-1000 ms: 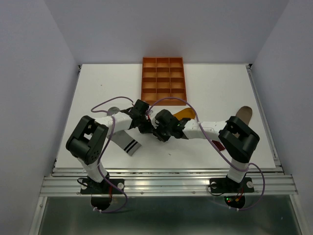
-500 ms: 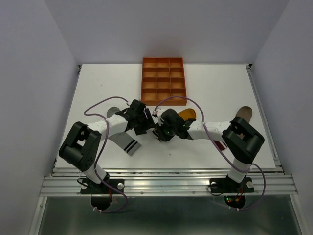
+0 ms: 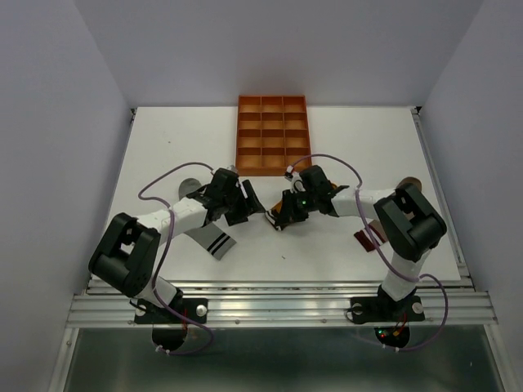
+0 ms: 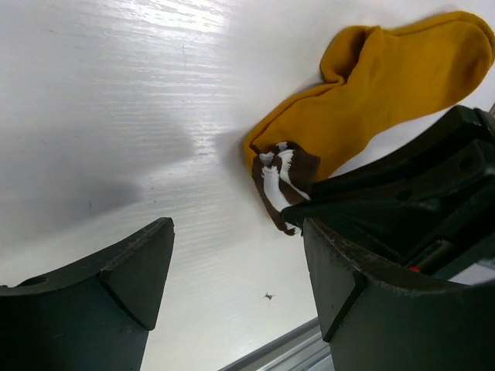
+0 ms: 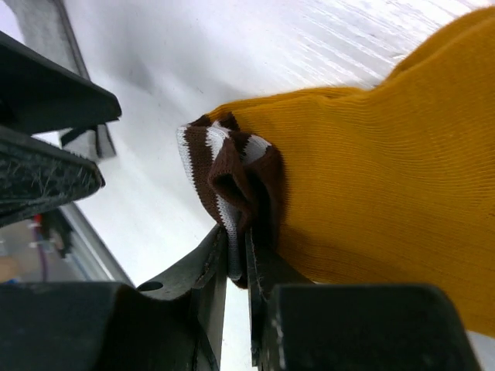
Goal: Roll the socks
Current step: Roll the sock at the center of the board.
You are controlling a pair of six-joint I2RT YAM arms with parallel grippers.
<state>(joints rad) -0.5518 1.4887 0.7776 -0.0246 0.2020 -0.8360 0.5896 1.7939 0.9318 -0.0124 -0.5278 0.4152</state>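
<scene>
Where the mustard sock lies: we find the mustard sock (image 4: 371, 100) around the middle of the table (image 3: 163, 147), its foot flat and its brown-and-white cuff (image 5: 232, 170) bunched and folded over at one end.
Right gripper: the right gripper (image 5: 236, 255) is clamped tight on that cuff, fabric pinched between both fingers.
Left gripper: the left gripper (image 4: 240, 255) hovers just beside the cuff, jaws wide apart and holding nothing.
Grey sock: the grey sock (image 3: 208, 238) lies flat toward the near left corner, partly under the left arm, unrolled.
Taupe sock: the taupe sock (image 3: 364, 241) sits by the right edge, mostly hidden by the right arm; what we can see looks flat.
Tray: the orange tray (image 3: 241, 135) stands at the middle of the far edge, well apart from all three socks.
Progress: we judge the job barely begun, with at most a first turn started at the mustard cuff. No sock is finished, and the other two are untouched.
</scene>
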